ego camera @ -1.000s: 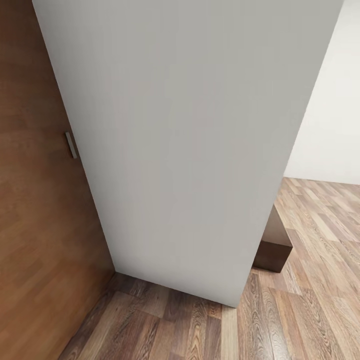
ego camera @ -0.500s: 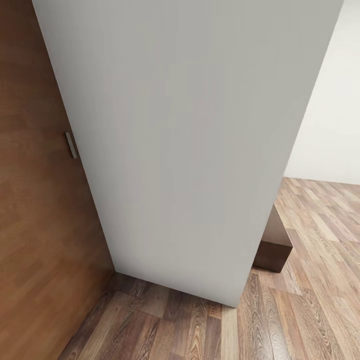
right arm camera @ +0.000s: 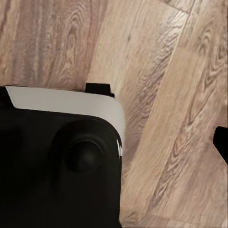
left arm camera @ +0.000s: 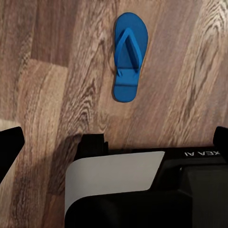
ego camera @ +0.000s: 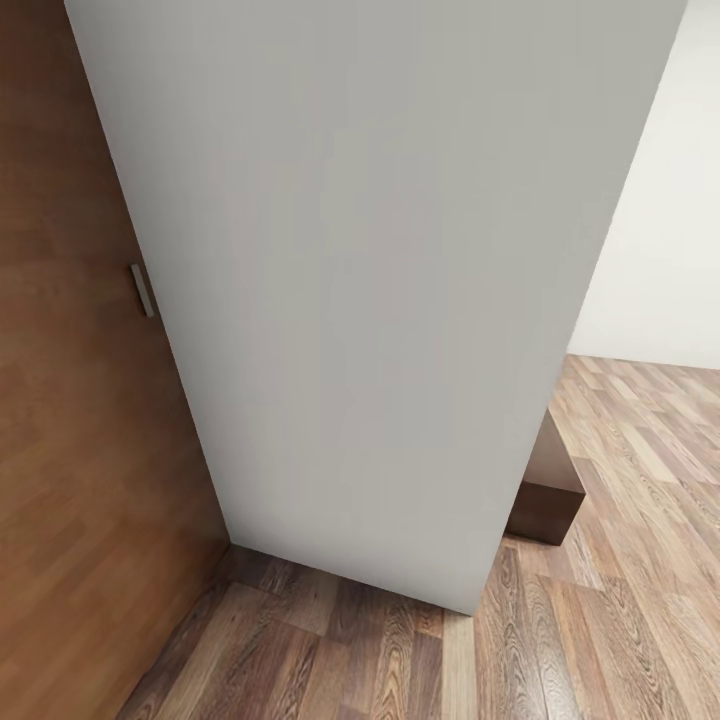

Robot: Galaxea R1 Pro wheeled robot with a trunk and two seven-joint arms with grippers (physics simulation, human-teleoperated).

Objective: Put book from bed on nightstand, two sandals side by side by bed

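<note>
One bright blue sandal (left arm camera: 129, 56) lies flat on the wood-plank floor (left arm camera: 57, 71) in the left wrist view, strap side up. My left gripper (left arm camera: 114, 147) hangs well above it and is open, its black fingertips (left arm camera: 10, 147) at the two side edges of that view with nothing between them. In the right wrist view one black fingertip (right arm camera: 222, 142) of my right gripper (right arm camera: 116, 142) shows at the edge, spread wide over bare floor, holding nothing. The book, the bed and the nightstand are out of view.
A grey wall panel (ego camera: 370, 280) stands close in front of my head camera. A brown wood door (ego camera: 80, 450) with a metal hinge (ego camera: 141, 290) is at its left. A dark brown block (ego camera: 548, 500) sits behind its right edge. My own black-and-white base (left arm camera: 142, 190) is under both wrists.
</note>
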